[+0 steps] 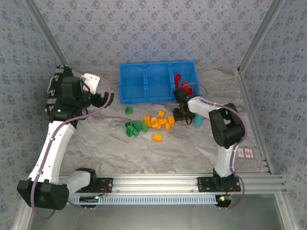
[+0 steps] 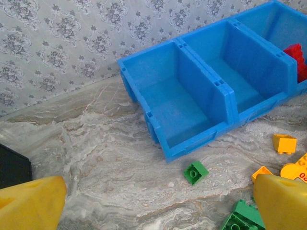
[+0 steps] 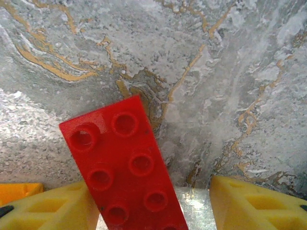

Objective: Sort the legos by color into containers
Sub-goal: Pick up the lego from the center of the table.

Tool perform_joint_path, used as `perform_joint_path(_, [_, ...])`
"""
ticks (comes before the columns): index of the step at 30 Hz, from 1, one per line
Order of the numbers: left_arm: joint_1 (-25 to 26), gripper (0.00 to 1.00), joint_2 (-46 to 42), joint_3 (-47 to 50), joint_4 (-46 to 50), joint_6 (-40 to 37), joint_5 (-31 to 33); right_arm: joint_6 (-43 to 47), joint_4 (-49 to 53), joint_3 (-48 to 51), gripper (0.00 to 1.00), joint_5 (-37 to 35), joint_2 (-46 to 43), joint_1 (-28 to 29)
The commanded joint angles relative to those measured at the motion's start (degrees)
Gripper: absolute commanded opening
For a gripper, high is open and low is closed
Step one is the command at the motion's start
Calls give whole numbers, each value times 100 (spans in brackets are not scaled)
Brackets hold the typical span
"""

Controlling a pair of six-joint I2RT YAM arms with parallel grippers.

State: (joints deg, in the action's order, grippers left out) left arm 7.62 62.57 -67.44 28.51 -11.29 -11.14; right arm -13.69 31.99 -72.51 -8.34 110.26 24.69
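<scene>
- Patterned wallpaper [image 1: 158, 28] walls in a marbled tabletop [image 1: 96, 143]. From above, the blue bin [image 1: 144, 84] sits at the middle of its far edge, with red legos [image 1: 178, 79] in the right compartment.
- Green legos [image 1: 133, 128] and orange legos [image 1: 160, 122] lie scattered mid-tabletop.
- The left gripper [image 1: 106, 98] hangs toward the far left corner, and the right gripper [image 1: 180, 115] is just before the bin's right compartment.
- Left wrist: jaws wide; one green brick [image 2: 195, 172] lies just before the bin.
- Right wrist: jaws half-spread around a red brick [image 3: 124, 163], which touches one finger [image 3: 48, 208] with a gap to the other.

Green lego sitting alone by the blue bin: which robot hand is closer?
Left. The left gripper hovers just left of the green lego; the right gripper is far right of it, past the orange pile.
</scene>
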Motion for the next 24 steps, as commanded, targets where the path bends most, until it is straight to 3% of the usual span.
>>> perform_joint_path(1, [30, 100, -95, -74, 34, -40, -21, 136, 376, -187, 61, -142, 236, 21])
perform_joint_path(12, [32, 100, -92, -68, 25, -49, 1, 192, 444, -29, 36, -220, 63, -4])
perform_joint_path(24, [18, 100, -34, -52, 40, -112, 102, 405, 705, -690, 31, -320, -997, -501])
